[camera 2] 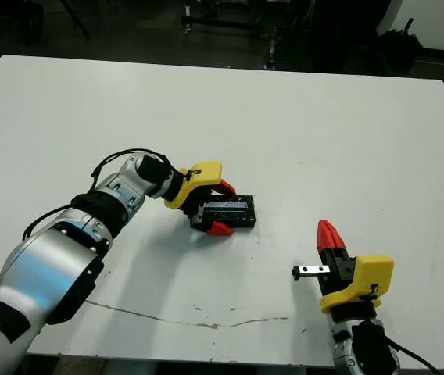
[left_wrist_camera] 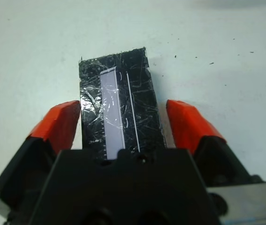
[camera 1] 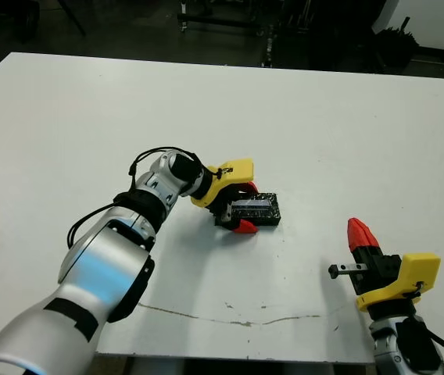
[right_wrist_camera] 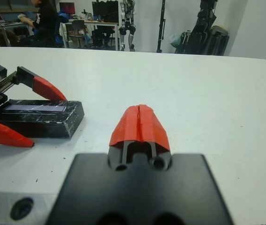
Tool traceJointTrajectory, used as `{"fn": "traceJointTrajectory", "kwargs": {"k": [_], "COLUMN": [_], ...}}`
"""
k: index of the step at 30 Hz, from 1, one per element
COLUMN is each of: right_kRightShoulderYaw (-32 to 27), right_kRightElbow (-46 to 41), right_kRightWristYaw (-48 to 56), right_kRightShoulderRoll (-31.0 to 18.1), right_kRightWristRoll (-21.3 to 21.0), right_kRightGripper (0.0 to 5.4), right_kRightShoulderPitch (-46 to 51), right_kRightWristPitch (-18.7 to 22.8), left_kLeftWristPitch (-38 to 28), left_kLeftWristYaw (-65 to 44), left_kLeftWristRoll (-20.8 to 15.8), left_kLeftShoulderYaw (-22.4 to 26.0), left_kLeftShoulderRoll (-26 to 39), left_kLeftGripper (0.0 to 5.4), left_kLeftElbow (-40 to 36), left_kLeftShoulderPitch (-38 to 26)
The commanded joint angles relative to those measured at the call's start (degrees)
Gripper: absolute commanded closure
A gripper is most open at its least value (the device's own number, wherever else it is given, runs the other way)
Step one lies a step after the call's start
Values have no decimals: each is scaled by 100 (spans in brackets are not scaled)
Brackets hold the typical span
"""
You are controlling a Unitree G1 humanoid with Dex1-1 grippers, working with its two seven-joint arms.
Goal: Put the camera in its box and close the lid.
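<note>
1. Left red-tipped pincer point(camera 1: 241, 207) is spread, its fingers straddling the glossy black speckled rectangular lid point(camera 1: 255, 208) without gripping it.
2. Lid lies flat, closed on the box, near the middle of the white table point(camera 1: 324, 133).
3. Right red-tipped pincer point(camera 1: 357, 233) is clenched on nothing, well apart near the table's front edge.

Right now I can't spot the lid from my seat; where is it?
The lid lies near the table's middle, between the left gripper's open jaws, with the right gripper apart on the right.
</note>
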Motion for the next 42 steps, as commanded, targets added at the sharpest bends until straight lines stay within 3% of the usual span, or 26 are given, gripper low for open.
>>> {"fn": "traceJointTrajectory", "kwargs": {"k": [1,10,16,23,28,34,39,42], "right_kRightShoulderYaw": [-32,-34,-19,-28,-6,-16,-18,-20], "right_kRightElbow": [65,89,104,131,127,146,141,120], "right_kRightWristYaw": [23,42,45,65,47,93,106,89], "right_kRightShoulderRoll": [-78,-38,-44,-37,-35,-63,-60,-51], "right_kRightWristRoll": [-12,55,16,31,-20,-10,7,21], "right_kRightGripper": [540,540,540,540,540,540,540,540], "right_kRightShoulderPitch": [11,46,47,41,28,16,-9,-22], "right_kRightWristPitch": [-13,-33,-44,-62,-66,-115,-90,-53], "left_kLeftWristPitch": [311,695,1308,2058,2125,2680,3721,3929], "left_kLeftWristYaw": [-116,-509,-434,-400,101,260,1656,2779], "left_kLeftWristRoll": [103,-557,-1345,-2239,-2566,-3100,-3710,-3571], "left_kLeftShoulderYaw": [-50,548,1279,1924,2194,2423,2650,2481], "left_kLeftShoulderRoll": [-25,271,432,664,749,850,379,32], "left_kLeftGripper": [1,1,1,1,1,1,9,43], "left_kLeftElbow": [180,-207,-825,-1907,-2674,-3346,-4850,-5842], "left_kLeftShoulderPitch": [377,501,711,1115,1471,1643,2282,2722]}}
